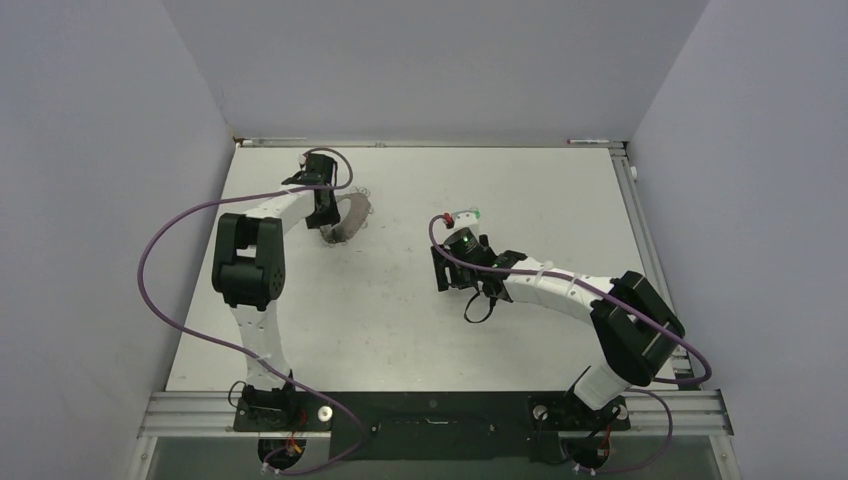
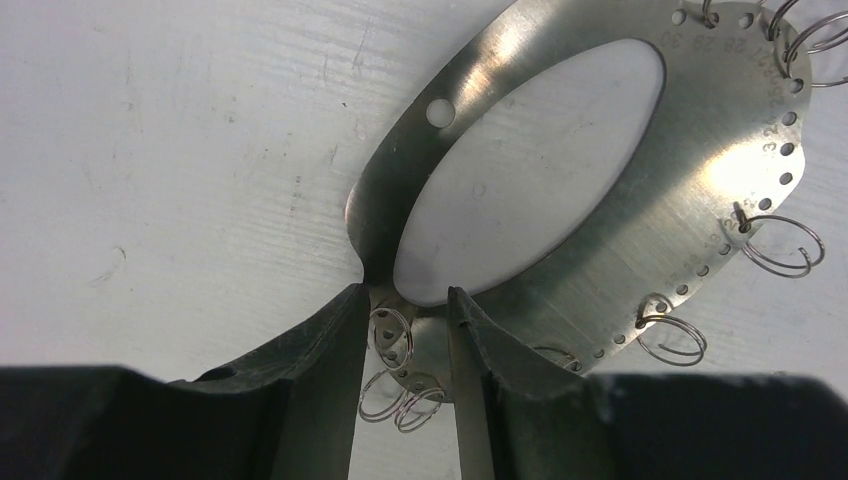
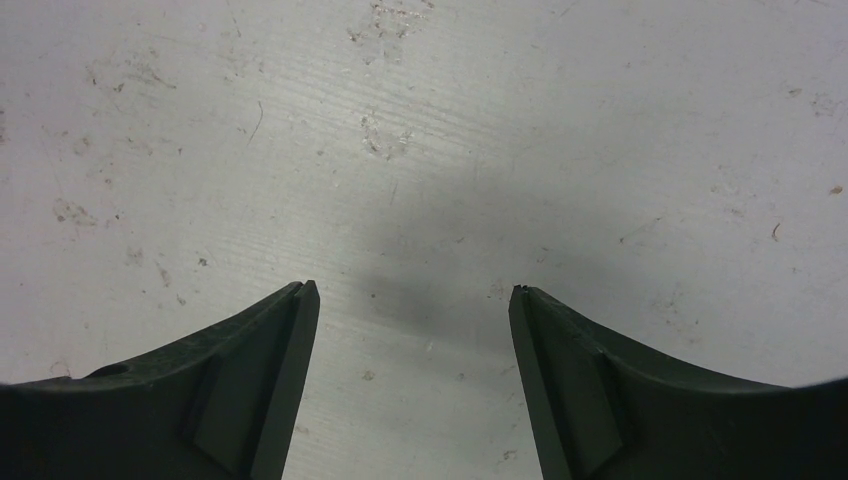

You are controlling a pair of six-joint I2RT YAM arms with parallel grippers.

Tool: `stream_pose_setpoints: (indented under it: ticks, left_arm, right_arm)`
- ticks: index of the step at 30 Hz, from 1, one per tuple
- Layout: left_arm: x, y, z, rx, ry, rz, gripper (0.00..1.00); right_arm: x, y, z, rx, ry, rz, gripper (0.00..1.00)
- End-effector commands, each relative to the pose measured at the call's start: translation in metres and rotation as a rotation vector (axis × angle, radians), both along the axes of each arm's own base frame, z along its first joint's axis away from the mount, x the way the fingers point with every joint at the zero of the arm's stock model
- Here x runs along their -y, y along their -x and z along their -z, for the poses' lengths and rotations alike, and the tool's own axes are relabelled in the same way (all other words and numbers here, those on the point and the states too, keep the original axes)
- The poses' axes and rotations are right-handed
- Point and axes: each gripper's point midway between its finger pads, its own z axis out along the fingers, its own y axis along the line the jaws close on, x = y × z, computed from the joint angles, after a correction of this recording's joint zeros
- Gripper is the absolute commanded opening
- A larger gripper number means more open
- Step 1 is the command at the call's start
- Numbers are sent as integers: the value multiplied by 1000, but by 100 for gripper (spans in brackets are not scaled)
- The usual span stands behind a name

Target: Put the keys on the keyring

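keyring lies at the far left of the bench, where the left arm reaches forward with its elbow bent. left fingers stand narrow on either side of the ring's near rim and its wire loops; whether they pinch it i cannot tell. right arm stretches toward mid-bench, right fingers wide apart over the bench, the green key near them on the far side.

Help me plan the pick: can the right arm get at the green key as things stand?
Probably yes. The key lies just beyond the open right pincer on bare table, nothing between them; its wrist camera doesn't see it yet, so it must shift.
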Motion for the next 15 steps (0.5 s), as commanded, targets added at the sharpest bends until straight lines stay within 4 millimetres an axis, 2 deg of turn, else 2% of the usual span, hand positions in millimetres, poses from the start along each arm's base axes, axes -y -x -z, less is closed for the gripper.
stream_pose_setpoints:
  ticks: [1, 7, 15]
  left_arm:
    - [3, -6, -10, 19, -2, 14, 30]
    - [1, 2, -4, 1, -9, 5, 19]
    - [-1, 6, -6, 5, -24, -4, 12]
  right_arm:
    - [-12, -4, -15, 40, -52, -6, 71]
    - [-14, -3, -17, 42, -58, -8, 69]
    - [-12, 2, -22, 50, -65, -3, 69]
